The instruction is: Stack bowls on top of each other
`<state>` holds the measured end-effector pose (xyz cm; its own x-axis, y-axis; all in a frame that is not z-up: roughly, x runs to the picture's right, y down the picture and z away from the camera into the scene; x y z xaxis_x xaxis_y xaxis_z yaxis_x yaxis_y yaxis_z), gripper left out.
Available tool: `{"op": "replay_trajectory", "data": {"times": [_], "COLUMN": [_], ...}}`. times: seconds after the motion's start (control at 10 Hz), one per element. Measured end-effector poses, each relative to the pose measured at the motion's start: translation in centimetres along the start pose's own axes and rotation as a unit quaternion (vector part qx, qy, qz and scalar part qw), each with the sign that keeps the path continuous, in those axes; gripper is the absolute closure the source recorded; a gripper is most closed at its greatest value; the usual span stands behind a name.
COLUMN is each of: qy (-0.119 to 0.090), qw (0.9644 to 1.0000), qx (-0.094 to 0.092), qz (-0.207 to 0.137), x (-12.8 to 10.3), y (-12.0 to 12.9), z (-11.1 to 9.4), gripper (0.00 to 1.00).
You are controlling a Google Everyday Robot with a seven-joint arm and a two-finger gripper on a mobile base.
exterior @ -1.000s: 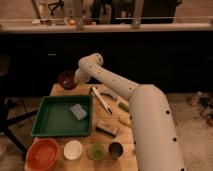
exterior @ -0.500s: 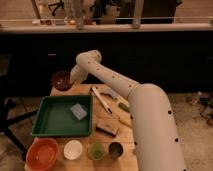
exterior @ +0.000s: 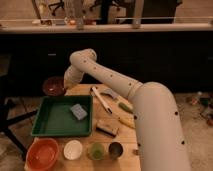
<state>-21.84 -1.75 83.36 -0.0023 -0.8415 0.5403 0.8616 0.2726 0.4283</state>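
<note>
- Gripper (exterior: pixel 62 87) sits at the far left corner of the table (exterior: pixel 83 90), right against the maroon bowl (exterior: pixel 52 86); it is shut and has hold of the rim.
- I judge this to be the carrying step.
- Next calls for carrying the maroon bowl to the orange-red bowl (exterior: pixel 42 153) at the near left corner, and lowering it centred.
- Maroon bowl: small, round, dark, upright. Orange-red one: wide, shallow, apparently empty.

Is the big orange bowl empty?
Empty: the orange bowl shows only its bare inside. The gripper is by the maroon bowl.
</note>
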Motion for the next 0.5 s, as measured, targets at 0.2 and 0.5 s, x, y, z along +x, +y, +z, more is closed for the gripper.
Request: {"op": "replay_trajectory", "data": {"times": [0.2, 0.5], "qy": [-0.012, -0.033], "qw": [0.9999, 0.9993], "qx": [0.0, 0.003], "qz": [-0.006, -0.019], "x": [-2.4, -5.5], "y": [-0.4, -1.1], "z": [-0.8, -1.6], "gripper": [1.0, 1.0]}}
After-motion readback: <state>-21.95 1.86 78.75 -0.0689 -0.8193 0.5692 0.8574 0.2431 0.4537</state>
